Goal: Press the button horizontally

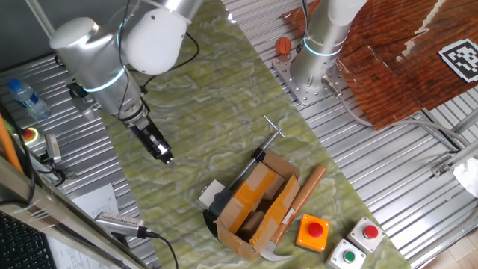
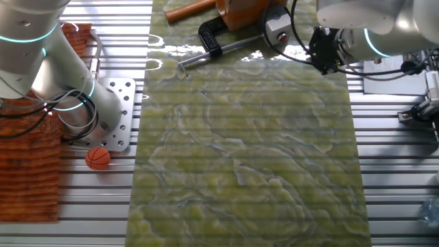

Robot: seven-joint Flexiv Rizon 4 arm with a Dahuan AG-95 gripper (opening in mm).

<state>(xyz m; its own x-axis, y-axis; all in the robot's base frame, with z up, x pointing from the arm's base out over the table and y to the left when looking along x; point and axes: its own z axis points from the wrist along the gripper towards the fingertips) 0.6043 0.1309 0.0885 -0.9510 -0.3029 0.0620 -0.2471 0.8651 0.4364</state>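
The button (image 1: 212, 196) is a small whitish-grey square box with a black part. It stands on the green mat against the left end of the brown carton (image 1: 258, 203). It also shows in the other fixed view (image 2: 277, 28), at the top edge. My gripper (image 1: 163, 155) hangs above the mat, to the left of the button and apart from it. In the other fixed view the gripper (image 2: 318, 55) is dark and sits to the right of the button. No view shows the gap between the fingertips.
A wooden-handled hammer (image 1: 302, 200) leans on the carton. A black clamp with a metal rod (image 1: 267, 140) lies behind it. An orange box with a red button (image 1: 312, 232) and two grey button boxes (image 1: 357, 243) stand at the right. A second arm's base (image 1: 314, 63) stands at the back.
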